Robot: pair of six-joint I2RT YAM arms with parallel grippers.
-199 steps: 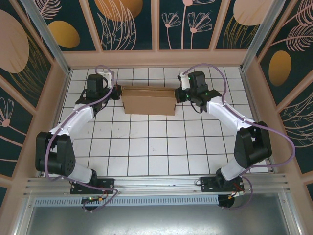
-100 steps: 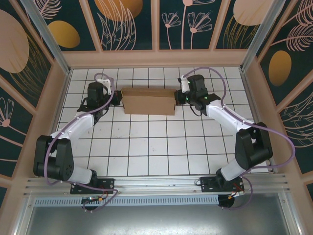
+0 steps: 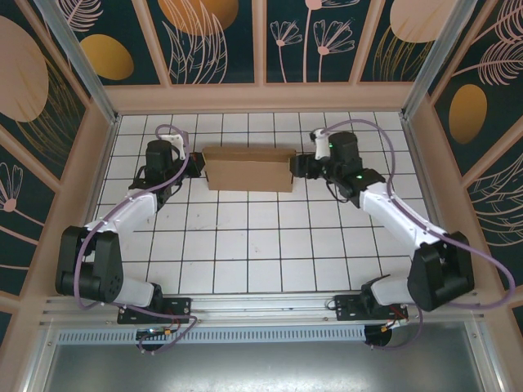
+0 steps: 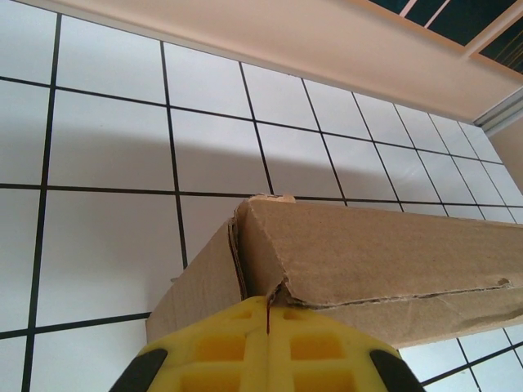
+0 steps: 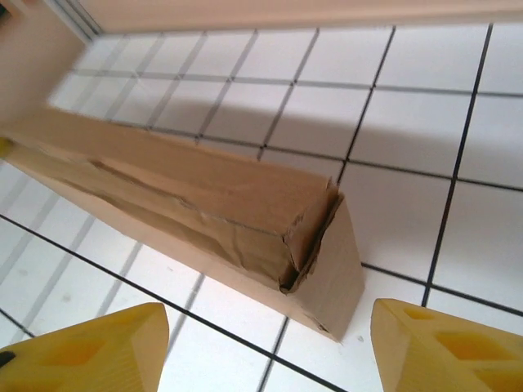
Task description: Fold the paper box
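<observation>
Subject item, the paper box (image 3: 249,170), lies on the white tiled table (image 3: 261,245) toward its far side, between the two arms, with its long axis running left to right. It is plain brown cardboard, folded up into a long closed block. Seen from the right wrist, the box (image 5: 204,204) has a creased top face with a ragged seam along its length, and its right end is roughly closed, with flap edges bulging at the upper corner. Seen from the left wrist, the box (image 4: 368,261) has a slightly gaping corner at its left end and a torn line along the near upper edge. Left gripper (image 3: 194,163) sits at the left end of the box. Its yellow pads (image 4: 221,351) are pressed together with only a thin dark line between them, and the box corner meets them right at that line. Whether a cardboard edge is caught in that line cannot be determined. Right gripper (image 3: 301,166) stands just off the right end of the box. Its yellow fingertips (image 5: 90,347) are spread wide, one at each lower corner of the wrist view. The box end lies ahead of them and between them, apart from both, with bare tile on either side. Purple cables (image 3: 351,122) loop over both arms, and a pale wooden wall (image 3: 261,98) borders the table on the far side
</observation>
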